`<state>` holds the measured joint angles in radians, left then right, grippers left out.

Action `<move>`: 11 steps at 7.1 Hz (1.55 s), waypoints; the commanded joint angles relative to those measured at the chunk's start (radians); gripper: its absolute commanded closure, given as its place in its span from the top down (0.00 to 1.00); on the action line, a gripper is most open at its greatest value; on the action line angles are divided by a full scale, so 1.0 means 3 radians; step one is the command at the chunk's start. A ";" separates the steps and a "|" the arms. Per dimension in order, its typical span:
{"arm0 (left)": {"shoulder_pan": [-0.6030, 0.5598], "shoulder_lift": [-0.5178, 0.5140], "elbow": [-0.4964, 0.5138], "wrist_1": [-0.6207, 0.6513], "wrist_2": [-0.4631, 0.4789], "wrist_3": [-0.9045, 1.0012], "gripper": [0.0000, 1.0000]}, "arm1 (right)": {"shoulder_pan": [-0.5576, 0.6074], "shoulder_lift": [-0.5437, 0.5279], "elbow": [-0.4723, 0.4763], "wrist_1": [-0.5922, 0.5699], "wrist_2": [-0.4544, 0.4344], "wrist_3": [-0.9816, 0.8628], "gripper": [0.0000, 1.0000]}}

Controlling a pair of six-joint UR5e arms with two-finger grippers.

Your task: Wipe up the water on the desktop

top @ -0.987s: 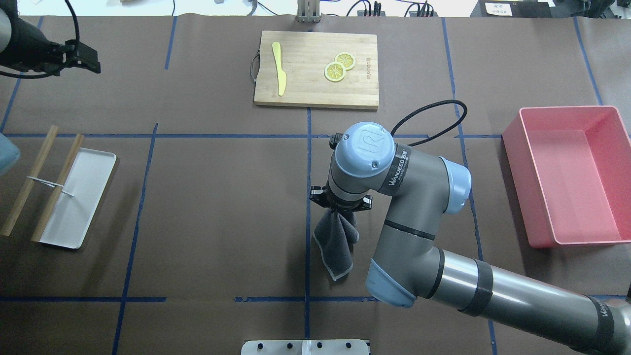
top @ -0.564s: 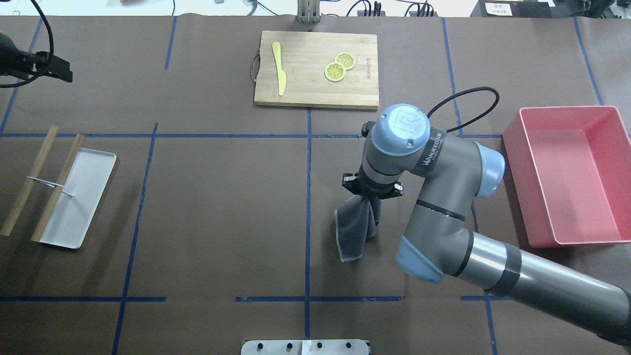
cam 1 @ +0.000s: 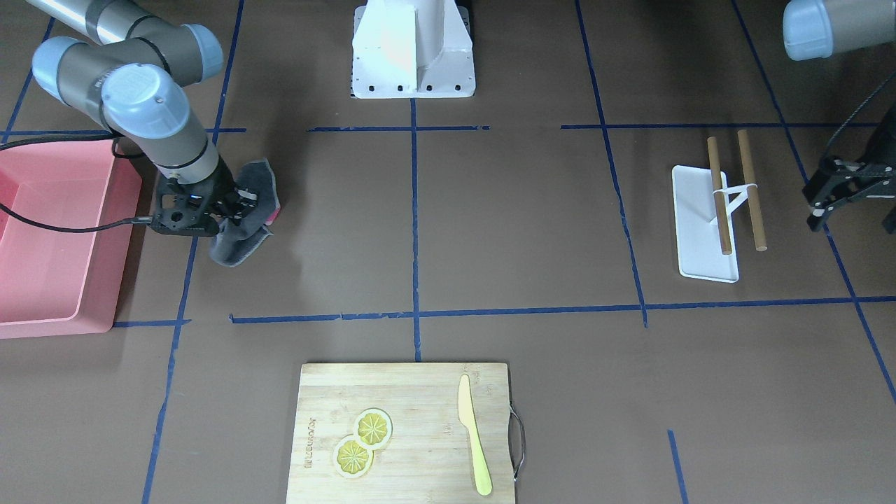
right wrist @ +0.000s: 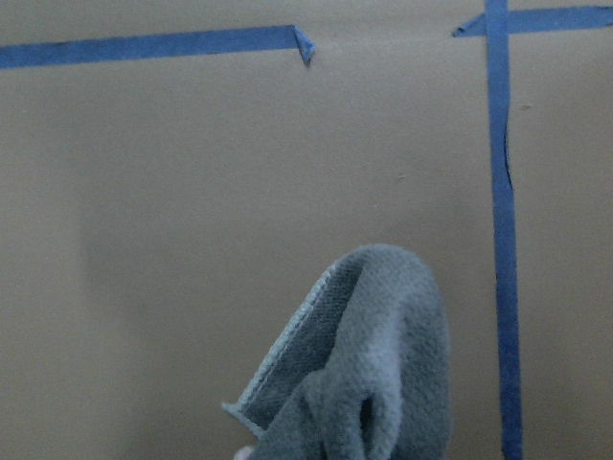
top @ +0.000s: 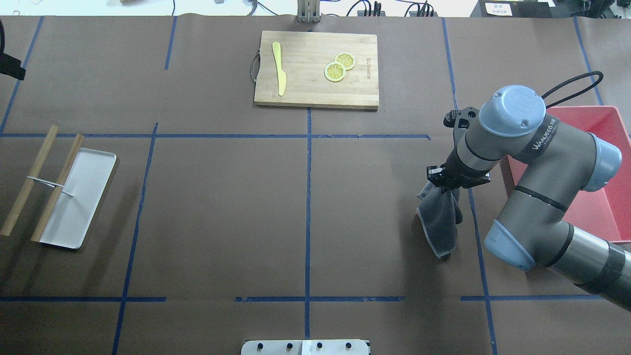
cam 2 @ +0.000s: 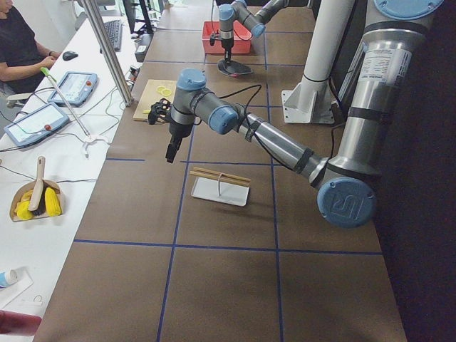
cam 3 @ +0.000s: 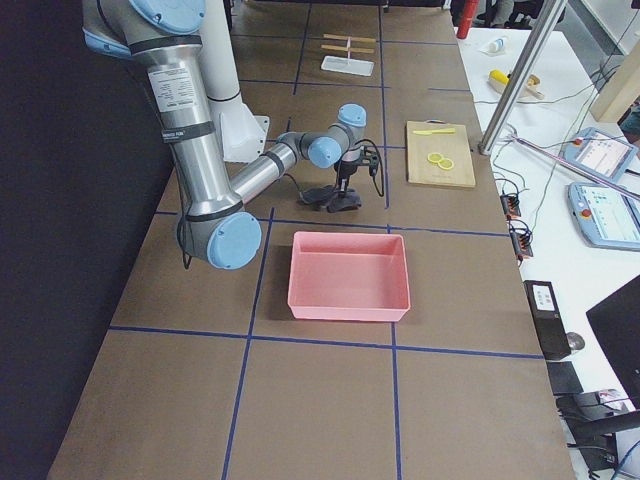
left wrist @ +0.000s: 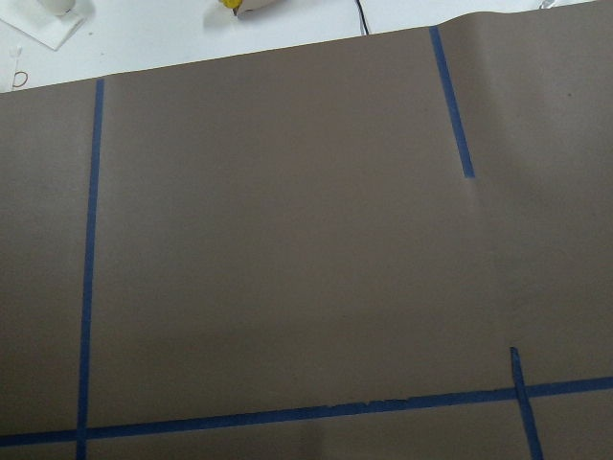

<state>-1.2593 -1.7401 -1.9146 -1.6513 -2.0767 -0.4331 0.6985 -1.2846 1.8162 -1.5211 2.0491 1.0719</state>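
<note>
**Q:** Where's yr cloth, and why held that way?
**A:** R gripper (top: 451, 190) is clamped on the grey cloth (top: 440, 222) at its top. The lower end seems to rest on the desktop (top: 222, 197), just beside the pink bin (cam 1: 42, 245). Prob. so it drags as a wiper. No wet patch discernible.
**Q:** L gripper (cam 1: 836, 192)?
**A:** Still moving outward at the left side, clear of yr work. Its jaws are apart.

Overhead, front-facing — opposed views, one desktop (top: 222, 197)

Even, diffuse light falls on the desktop (top: 222, 212); shadows are soft and faint; beyond its far edge the overhead view burns white; the right wrist view is hazy, pale, slightly blurred.
</note>
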 commanded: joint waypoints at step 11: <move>-0.0169 0.0232 -0.0046 0.0227 -0.0339 0.0401 1.00 | -0.0376 0.0797 -0.0385 -0.0012 -0.0147 0.0616 0.00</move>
<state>-1.3095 -1.6711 -1.9284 -1.5831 -2.1774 -0.3114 0.5585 -0.9555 1.6186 -1.5212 2.0011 1.3167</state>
